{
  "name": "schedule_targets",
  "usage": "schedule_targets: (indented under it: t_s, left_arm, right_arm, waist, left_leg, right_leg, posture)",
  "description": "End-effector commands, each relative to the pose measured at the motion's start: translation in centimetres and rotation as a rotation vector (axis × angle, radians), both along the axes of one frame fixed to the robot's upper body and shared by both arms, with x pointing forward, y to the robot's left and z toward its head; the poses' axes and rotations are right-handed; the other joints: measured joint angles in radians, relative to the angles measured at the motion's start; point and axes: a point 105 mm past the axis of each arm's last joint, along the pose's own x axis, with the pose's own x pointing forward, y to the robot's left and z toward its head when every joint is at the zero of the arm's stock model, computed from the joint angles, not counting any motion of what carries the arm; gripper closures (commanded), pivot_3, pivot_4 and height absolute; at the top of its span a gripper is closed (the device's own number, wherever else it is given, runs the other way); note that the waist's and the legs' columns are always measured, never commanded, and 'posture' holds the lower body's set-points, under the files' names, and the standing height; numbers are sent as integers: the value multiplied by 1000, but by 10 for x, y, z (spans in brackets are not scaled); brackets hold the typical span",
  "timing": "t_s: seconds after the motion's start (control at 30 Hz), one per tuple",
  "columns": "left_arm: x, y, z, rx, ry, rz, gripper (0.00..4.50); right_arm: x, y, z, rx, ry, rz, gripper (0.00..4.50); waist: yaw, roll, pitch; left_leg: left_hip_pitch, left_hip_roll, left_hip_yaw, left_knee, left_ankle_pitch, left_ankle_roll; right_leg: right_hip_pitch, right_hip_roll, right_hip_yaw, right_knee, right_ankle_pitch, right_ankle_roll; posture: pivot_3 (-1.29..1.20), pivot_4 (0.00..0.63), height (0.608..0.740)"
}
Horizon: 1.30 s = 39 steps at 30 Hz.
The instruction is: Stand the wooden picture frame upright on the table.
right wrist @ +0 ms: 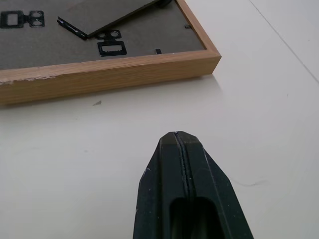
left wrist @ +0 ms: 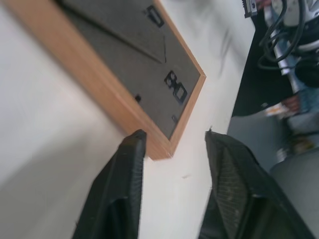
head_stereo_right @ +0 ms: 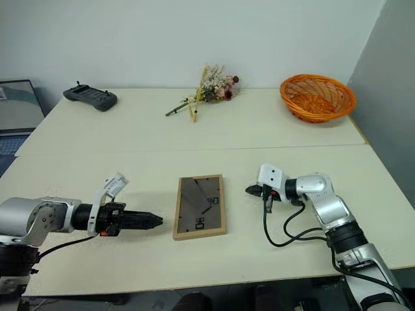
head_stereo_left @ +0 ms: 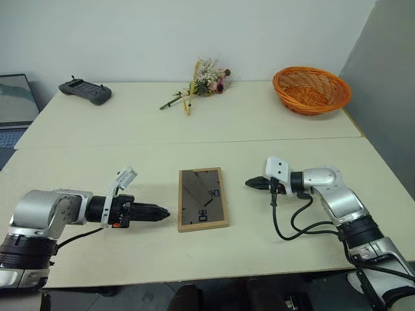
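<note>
Basket (head_stereo_left: 312, 89) interior unclear. Frame (head_stereo_left: 203, 198) flat, back up, on table (head_stereo_left: 97, 139). My left gripper (left wrist: 172, 144) parted at its corner; right gripper (right wrist: 178, 142) pinched closed, empty.

Picture frame (head_stereo_right: 200, 207) lies flat, back up, on the table (head_stereo_right: 194, 136), between left gripper (head_stereo_right: 155, 221) and right gripper (head_stereo_right: 249, 190). Behind: controller (head_stereo_right: 90, 97), dried flowers (head_stereo_right: 209, 88), orange basket (head_stereo_right: 318, 97).

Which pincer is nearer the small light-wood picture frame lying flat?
Left. Left pincer sits open at the frame's left edge; right pincer, shut, is farther off its right side.
</note>
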Motion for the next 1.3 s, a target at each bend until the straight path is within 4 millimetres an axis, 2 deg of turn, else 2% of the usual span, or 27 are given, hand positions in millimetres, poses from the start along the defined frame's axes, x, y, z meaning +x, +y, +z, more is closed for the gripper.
schedule_targets:
  t_s: [0.03,0.27,0.43,0.6,0.77,0.87,1.03,1.17,1.3]
  left_arm:
    - [0,5,-4,-51,83,73,1416]
    - [7,-11,-33,-123,158,129,19]
    - [11,-32,-60,-101,187,119,7]
    - [10,-51,-62,-133,188,59,7]
    - [15,-54,-58,-146,162,49,7]
    - [18,-50,-51,-159,144,59,454]
    - [15,-45,-50,-158,142,63,1497]
    - [13,-46,-46,-171,140,62,2400]
    - [15,-48,-36,-194,110,66,3058]
  right_arm:
    - [-5,13,5,11,-59,69,4500]
    - [-19,32,-10,-2,-59,127,4500]
    - [-30,50,-18,50,2,142,4500]
    - [-27,67,-16,74,-1,140,4500]
    - [-24,72,-14,83,-4,136,4500]
    - [-22,64,-20,63,-2,115,4500]
    - [-20,51,-25,44,1,86,4500]
    - [-16,28,-27,8,-10,48,4500]
    - [-10,7,-11,3,-50,22,4500]
  waist:
    - [1,0,0]
    - [1,0,-1]
    - [13,7,-5]
    - [30,9,-9]
    - [31,10,-9]
    - [31,9,-9]
    - [25,9,-9]
    - [21,9,-9]
    - [22,9,-9]
  left_leg:
    - [0,0,0,0,0,0]
    - [0,0,0,1,1,-1]
    - [4,-1,1,1,0,-1]
    - [7,-2,1,1,0,0]
    - [7,-3,1,1,0,-1]
    - [7,-3,1,1,0,-1]
    - [7,-2,1,0,0,-1]
    - [7,-2,1,0,0,0]
    - [6,-2,1,0,0,0]
  right_leg:
    - [0,0,0,0,0,0]
    - [0,-1,1,0,0,0]
    - [4,-2,1,0,0,0]
    - [7,-3,1,1,0,0]
    - [7,-3,1,0,0,0]
    - [7,-3,1,0,0,0]
    - [6,-3,2,0,0,0]
    - [6,-2,2,0,0,0]
    - [6,-2,2,-1,0,0]
  posture:
    - [0,150,740]
    - [0,150,740]
    - [0,150,740]
    - [0,150,740]
    - [0,150,740]
    - [0,150,740]
    - [0,150,740]
    - [0,150,740]
    - [0,150,740]
